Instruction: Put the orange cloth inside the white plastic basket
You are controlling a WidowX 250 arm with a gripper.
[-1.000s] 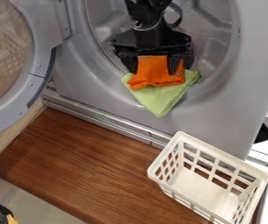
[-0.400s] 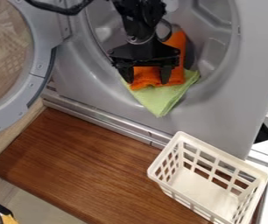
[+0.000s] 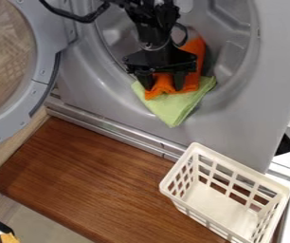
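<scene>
Cloth (image 3: 166, 84), orange, long axis upper-right to lower-left

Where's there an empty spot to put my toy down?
On the wooden board, left of the white basket and below the gray machine. The basket's floor is bare too. It's crowded at the machine's round opening: gripper, orange cloth and green cloth bunch together.

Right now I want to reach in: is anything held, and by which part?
A hold can't be told: the black gripper stands open astride the near end of the orange cloth.
</scene>
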